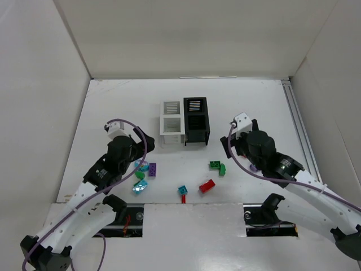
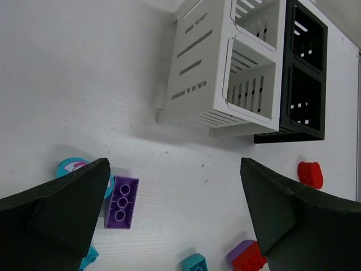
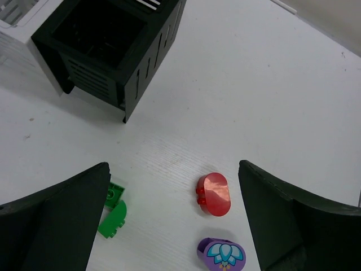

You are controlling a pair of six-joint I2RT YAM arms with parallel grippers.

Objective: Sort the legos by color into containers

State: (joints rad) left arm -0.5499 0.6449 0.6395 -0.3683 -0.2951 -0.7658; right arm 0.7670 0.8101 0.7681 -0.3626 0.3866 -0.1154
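The white container (image 1: pixel 171 123) and black container (image 1: pixel 196 120) stand side by side at mid-table. Legos lie loose in front of them: a purple brick (image 1: pixel 152 169), cyan pieces (image 1: pixel 140 186), a red brick (image 1: pixel 207 186) and green bricks (image 1: pixel 218 166). My left gripper (image 1: pixel 144 145) hangs open above the purple brick (image 2: pixel 122 201), its jaws (image 2: pixel 175 162) wide with nothing between them. My right gripper (image 1: pixel 232 145) is open too (image 3: pixel 174 165), over a red rounded piece (image 3: pixel 214 193), a purple flower piece (image 3: pixel 221 254) and the green bricks (image 3: pixel 114 212).
A cyan brick (image 1: pixel 183 190) sits on a red piece near the table's front edge. White walls enclose the table on the left, back and right. A rail (image 1: pixel 297 127) runs along the right side. The black container (image 3: pixel 110 45) stands ahead of my right gripper.
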